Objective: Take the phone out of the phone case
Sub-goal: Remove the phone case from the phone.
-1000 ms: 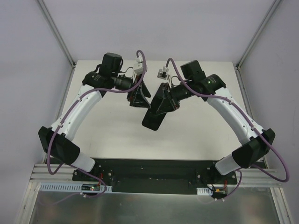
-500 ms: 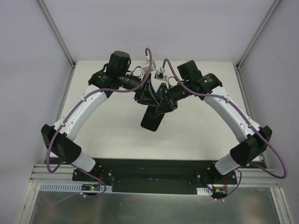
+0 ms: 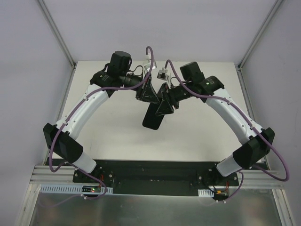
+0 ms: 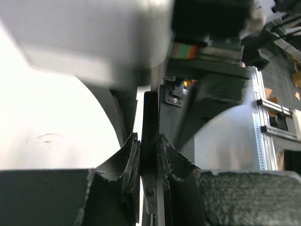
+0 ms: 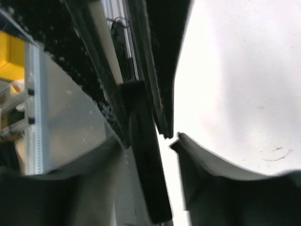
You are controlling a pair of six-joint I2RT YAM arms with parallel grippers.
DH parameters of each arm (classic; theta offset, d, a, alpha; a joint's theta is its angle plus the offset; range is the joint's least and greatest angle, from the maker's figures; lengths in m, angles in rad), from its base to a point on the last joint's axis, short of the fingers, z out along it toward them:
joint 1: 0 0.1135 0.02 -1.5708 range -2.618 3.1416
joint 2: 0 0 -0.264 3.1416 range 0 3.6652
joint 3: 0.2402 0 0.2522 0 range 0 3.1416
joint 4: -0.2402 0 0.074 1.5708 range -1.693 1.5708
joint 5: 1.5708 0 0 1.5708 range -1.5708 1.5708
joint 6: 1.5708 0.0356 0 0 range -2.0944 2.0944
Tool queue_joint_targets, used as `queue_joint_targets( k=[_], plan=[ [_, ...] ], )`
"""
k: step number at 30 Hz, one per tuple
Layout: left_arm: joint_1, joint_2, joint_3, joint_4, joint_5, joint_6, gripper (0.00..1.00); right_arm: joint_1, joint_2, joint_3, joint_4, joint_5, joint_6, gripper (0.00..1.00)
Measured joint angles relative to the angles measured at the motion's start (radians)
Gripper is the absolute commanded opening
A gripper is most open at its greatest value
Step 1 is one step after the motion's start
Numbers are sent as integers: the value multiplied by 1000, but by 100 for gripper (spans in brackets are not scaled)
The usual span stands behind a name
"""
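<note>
The black phone in its phone case (image 3: 154, 117) hangs tilted above the table between both arms; I cannot tell phone from case. My left gripper (image 3: 148, 94) is at its upper end. In the left wrist view the left gripper (image 4: 149, 151) is shut on the thin black edge of the phone (image 4: 149, 117), side buttons showing below the pads. My right gripper (image 3: 165, 104) sits on the other side. In the right wrist view the right gripper (image 5: 151, 140) stands open: the phone (image 5: 146, 169) lies against one finger, and a lit gap separates it from the other finger (image 5: 202, 174).
The white table (image 3: 108, 132) lies below the phone. Purple cables (image 3: 149, 52) loop over both wrists. The black base rail (image 3: 150, 176) with both arm mounts runs along the near edge, and grey frame posts (image 3: 59, 33) stand at the far corners.
My left gripper has swung right to the phone's upper end and shut on it. The right gripper's jaws have parted from their grip.
</note>
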Motion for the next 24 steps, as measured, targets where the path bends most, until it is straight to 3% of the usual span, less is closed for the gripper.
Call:
queue_joint_targets(
  k=[3, 4, 12, 20, 24],
  plan=[
    [33, 0, 0, 18, -32, -31, 0, -26, -14, -36, 75, 10, 68, 96],
    [53, 0, 0, 27, -40, -44, 0, -40, -21, -50, 106, 13, 93, 99],
    [212, -2, -2, 214, -103, -280, 0, -179, -63, -162, 379, 11, 315, 99],
    [263, -41, -119, 528, -157, -643, 0, -170, -37, -237, 704, -42, 569, 99],
    [269, -48, -169, 634, -161, -757, 0, -160, -2, -275, 859, -58, 692, 97]
  ],
)
